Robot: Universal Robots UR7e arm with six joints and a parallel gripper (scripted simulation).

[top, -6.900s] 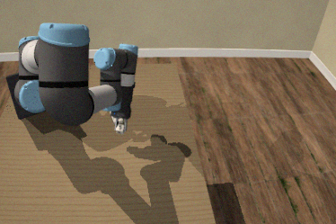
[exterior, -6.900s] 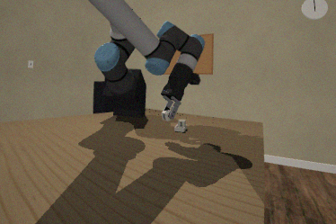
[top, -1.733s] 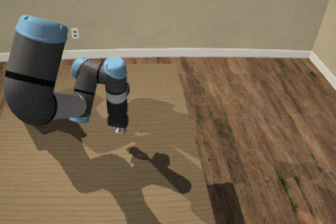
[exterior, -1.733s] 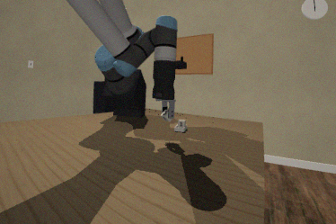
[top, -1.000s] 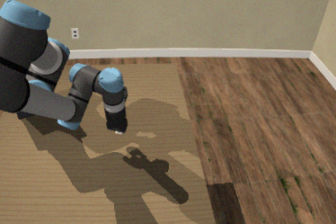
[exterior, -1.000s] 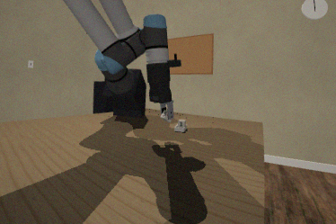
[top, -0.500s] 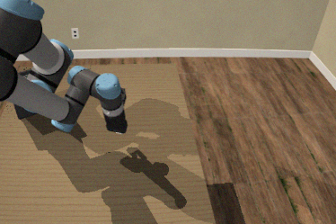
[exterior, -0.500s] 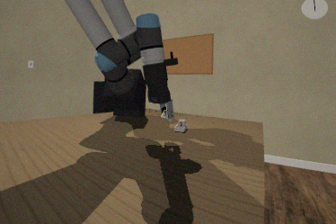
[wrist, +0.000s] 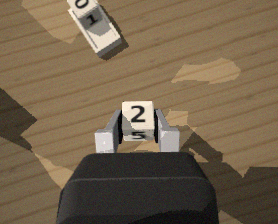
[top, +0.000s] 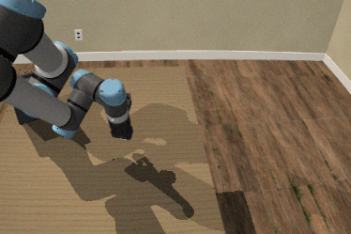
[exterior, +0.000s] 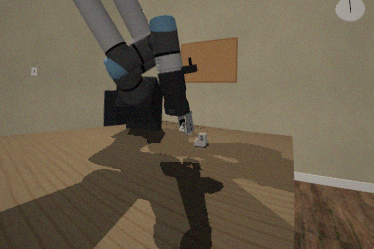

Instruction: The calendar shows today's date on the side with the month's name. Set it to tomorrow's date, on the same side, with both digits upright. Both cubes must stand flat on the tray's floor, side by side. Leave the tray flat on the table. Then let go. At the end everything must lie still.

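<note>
My gripper point(wrist: 138, 119) point(exterior: 186, 123) is shut on a white cube point(wrist: 137, 111) and holds it in the air above the table. In the wrist view this cube shows a black 2 on the face toward the camera and a 5 on the face below it. The small white tray point(wrist: 109, 50) point(exterior: 201, 144) stands on the table, ahead of the gripper and to its left in the wrist view. The other cube point(wrist: 92, 19) point(exterior: 202, 136) is in the tray, with a 0 on top and a 1 on its side. The wrist frame cuts it off. The top view shows neither fingers nor tray.
The wooden table point(top: 42, 196) point(exterior: 30, 159) carries large arm shadows. Its right edge shows in the top and exterior views. A dark block point(exterior: 115, 109) stands by the arm's base at the back. An orange board point(exterior: 212, 61) and a clock point(exterior: 350, 9) hang on the walls.
</note>
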